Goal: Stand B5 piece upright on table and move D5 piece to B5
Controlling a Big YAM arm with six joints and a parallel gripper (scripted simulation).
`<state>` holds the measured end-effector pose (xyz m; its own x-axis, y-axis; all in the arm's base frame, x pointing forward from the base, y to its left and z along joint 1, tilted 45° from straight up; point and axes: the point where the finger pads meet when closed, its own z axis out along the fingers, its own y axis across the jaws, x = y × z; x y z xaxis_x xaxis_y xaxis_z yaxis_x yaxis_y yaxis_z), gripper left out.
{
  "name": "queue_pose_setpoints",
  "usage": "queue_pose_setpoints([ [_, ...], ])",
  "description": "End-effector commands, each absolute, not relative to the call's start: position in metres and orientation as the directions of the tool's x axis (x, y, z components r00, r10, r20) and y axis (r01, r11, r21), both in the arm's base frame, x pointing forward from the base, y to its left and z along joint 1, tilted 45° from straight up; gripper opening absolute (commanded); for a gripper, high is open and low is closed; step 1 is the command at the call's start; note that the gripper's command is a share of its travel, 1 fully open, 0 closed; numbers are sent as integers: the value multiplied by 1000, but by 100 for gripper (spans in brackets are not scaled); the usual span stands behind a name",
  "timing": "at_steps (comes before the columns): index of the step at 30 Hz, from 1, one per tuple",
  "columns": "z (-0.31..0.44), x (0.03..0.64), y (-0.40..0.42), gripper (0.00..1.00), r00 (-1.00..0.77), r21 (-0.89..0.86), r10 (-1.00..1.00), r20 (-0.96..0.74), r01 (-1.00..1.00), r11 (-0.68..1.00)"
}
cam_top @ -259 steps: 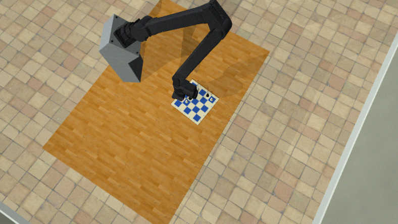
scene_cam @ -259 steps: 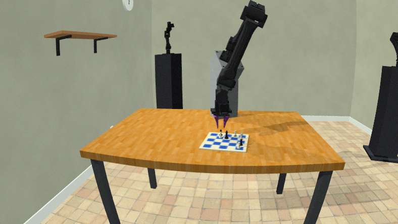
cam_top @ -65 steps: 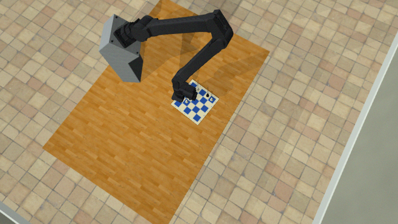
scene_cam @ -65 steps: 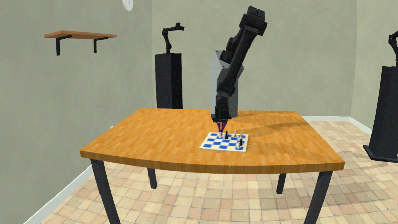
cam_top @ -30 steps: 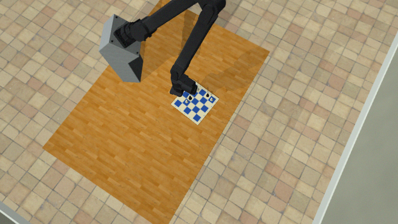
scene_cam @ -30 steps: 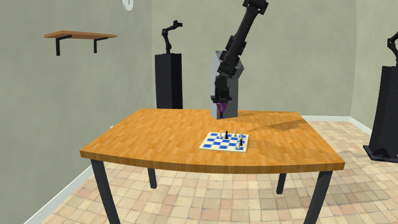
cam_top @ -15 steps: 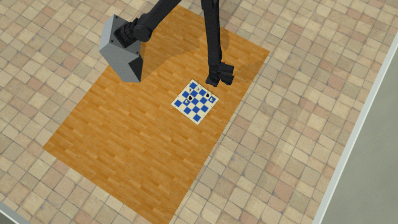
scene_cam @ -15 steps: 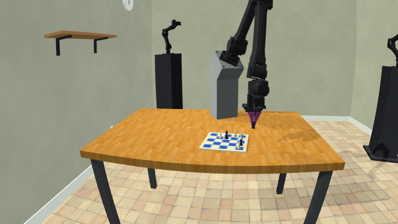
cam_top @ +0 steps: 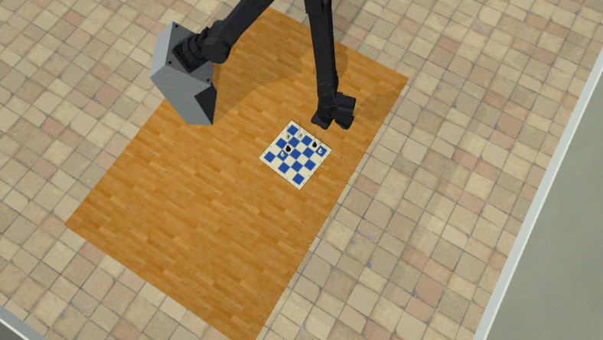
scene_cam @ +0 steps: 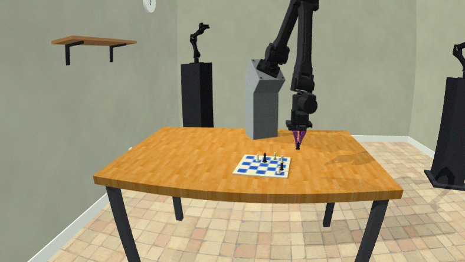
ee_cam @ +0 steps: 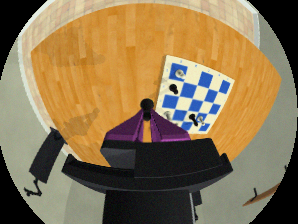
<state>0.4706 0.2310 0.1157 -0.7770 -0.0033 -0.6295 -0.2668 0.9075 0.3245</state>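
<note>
My gripper (scene_cam: pixel 298 143) (ee_cam: pixel 147 112) is shut on a small black piece (scene_cam: pixel 297 147) (ee_cam: pixel 146 105), held upright over the table (cam_top: pixel 190 210) (scene_cam: pixel 195 156) (ee_cam: pixel 125 50), off the board's edge. Its height is hard to judge; the fingers are hidden in the top view. On the blue and cream board (cam_top: pixel 298 178) (scene_cam: pixel 242 170) (ee_cam: pixel 205 79) stand a taller black piece (cam_top: pixel 288 148) (scene_cam: pixel 264 158), a white piece (cam_top: pixel 282 154) (scene_cam: pixel 257 158) beside it, and another black piece (cam_top: pixel 314 144) (scene_cam: pixel 281 166) (ee_cam: pixel 173 89). The edge letters are too small to read.
A white piece (cam_top: pixel 321 150) (scene_cam: pixel 278 170) (ee_cam: pixel 180 73) stands on a corner square. Two more white pieces stand along the board's arm side, one (cam_top: pixel 299 134) near the edge and one (cam_top: pixel 288 135) beside it. The grey arm base (cam_top: pixel 181 93) (scene_cam: pixel 265 110) stands behind the board.
</note>
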Motion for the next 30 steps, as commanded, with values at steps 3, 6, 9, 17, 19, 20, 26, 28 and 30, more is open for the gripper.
queue_pose_setpoints([
  [3, 120, 481, 236, 0, -769, 339, 20, -640, -258, 905],
  [6, 118, 482, 238, 0, -769, 338, 18, -639, -260, 904],
  [9, 112, 484, 244, 0, -769, 338, 12, -639, -266, 903],
  [17, 85, 502, 258, 0, -771, 337, 12, -636, -264, 904],
  [19, 78, 507, 262, 0, -772, 337, 11, -636, -265, 904],
  [20, 74, 510, 264, 0, -772, 337, 11, -635, -264, 904],
  [26, 61, 521, 268, 0, -773, 337, 16, -634, -258, 905],
  [28, 56, 523, 274, 0, -774, 337, 10, -634, -264, 904],
  [30, 53, 526, 275, 0, -774, 337, 12, -633, -262, 904],
])
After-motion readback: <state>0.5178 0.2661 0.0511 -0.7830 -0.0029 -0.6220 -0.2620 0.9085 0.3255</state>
